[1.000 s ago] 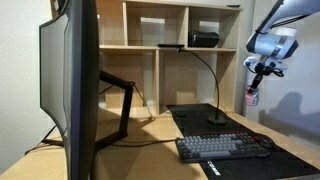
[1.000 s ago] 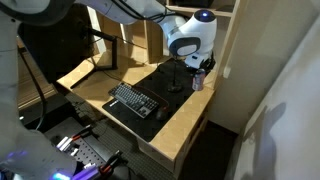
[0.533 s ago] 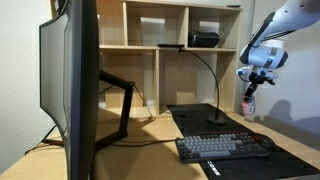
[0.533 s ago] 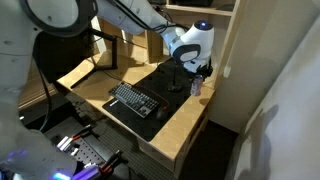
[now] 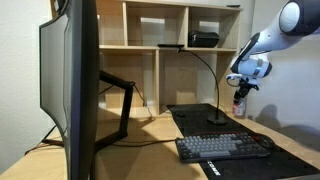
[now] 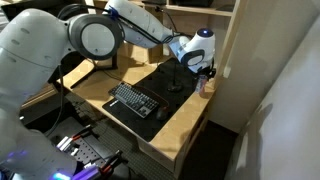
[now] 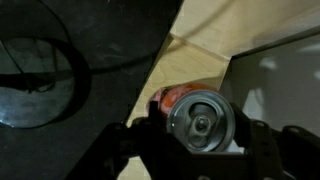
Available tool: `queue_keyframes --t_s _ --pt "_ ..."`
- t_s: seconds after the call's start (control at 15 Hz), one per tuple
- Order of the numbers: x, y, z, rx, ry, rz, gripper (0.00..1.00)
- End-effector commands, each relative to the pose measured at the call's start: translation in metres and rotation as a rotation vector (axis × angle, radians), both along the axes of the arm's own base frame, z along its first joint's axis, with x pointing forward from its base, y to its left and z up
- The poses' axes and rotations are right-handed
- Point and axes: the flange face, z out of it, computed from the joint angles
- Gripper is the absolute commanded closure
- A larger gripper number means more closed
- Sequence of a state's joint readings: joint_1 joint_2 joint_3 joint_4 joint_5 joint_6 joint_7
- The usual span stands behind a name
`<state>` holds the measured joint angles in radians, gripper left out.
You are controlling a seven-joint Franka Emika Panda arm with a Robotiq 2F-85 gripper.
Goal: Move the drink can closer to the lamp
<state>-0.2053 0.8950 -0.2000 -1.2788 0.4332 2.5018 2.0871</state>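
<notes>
In an exterior view the tall monitor (image 5: 70, 90) filled the left side. The lamp (image 5: 217, 120) stood on the black mat (image 5: 190, 125) at about 12 o'clock from the keyboard (image 5: 222, 147). Further right, at roughly 2 o'clock from the lamp's base, near it but apart, the gripper (image 5: 240, 90) pointed down at a slant. The drink can (image 5: 239, 104) hung upright between its fingers. The jaws were closed on the can, one finger at 9 o'clock and one at 3 o'clock of its silvery top in the wrist view. Such a top-down hold likely kept it level for the short carry. No brand or lettering could be read on its blurred pink-red side.
</notes>
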Motion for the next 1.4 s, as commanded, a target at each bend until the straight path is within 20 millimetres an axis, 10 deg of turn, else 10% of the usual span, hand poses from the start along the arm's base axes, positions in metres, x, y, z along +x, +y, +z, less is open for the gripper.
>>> queue_keyframes --t_s 0.0,0.4,0.47,0.6,1.33 --pt "0.016 -0.005 -0.024 0.009 -0.004 -0.046 0.59" --pt "0.016 -0.014 -0.036 0.012 -0.024 -0.079 0.59" --pt "0.011 -0.015 -0.034 0.014 -0.016 -0.071 0.09" --pt "0.006 -0.015 -0.023 0.023 -0.032 -0.04 0.03" --pt "-0.022 -0.032 0.062 0.048 -0.099 0.076 0.0"
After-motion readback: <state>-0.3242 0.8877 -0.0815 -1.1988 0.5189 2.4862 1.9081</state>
